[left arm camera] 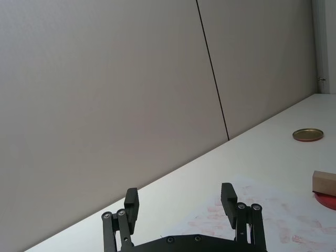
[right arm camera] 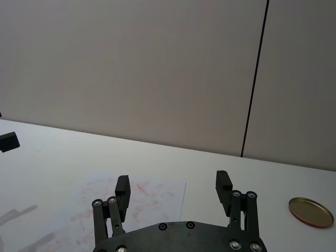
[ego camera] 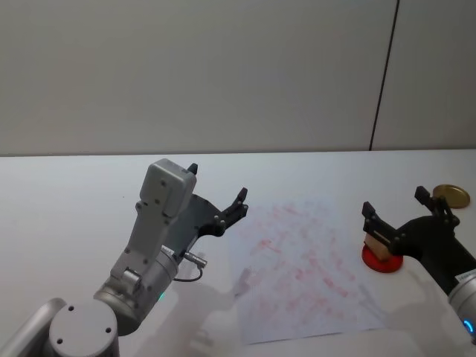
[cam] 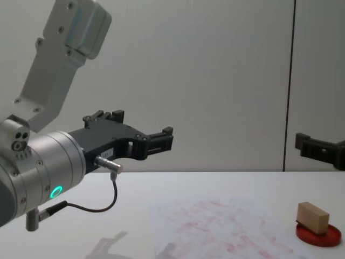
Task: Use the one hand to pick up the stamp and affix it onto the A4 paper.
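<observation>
1. Right gripper [ego camera: 395, 202]: raised in the air over the right side of the table [ego camera: 74, 193], near the right edge; jaws spread wide, nothing between them.
2. Same spread in the right wrist view: two black fingers [right arm camera: 122, 186] well apart, with bare table and paper beyond.
3. Stamp [ego camera: 379, 245]: small light-wood block, seated on the round red ink pad [ego camera: 383, 264], close to the table's right edge.
4. Below the right gripper and apart from it; open air between the two in the chest view.
5. A4 paper [ego camera: 305, 275]: flat on the table, from the middle toward the right, reaching toward the front edge; covered with faint red-pink marks; its right edge just beside the ink pad.
6. Left gripper [ego camera: 217, 184]: held up above the table, just left of the paper's back left corner; jaws parted, clamped on nothing.
7. Left arm [cam: 48, 162]: big silver cylinder with a green ring light [cam: 55, 191], over the table's front left corner.
8. Gold lid [ego camera: 451, 195]: round and flat on the table by the right edge, farther back than the ink pad and apart from it.
</observation>
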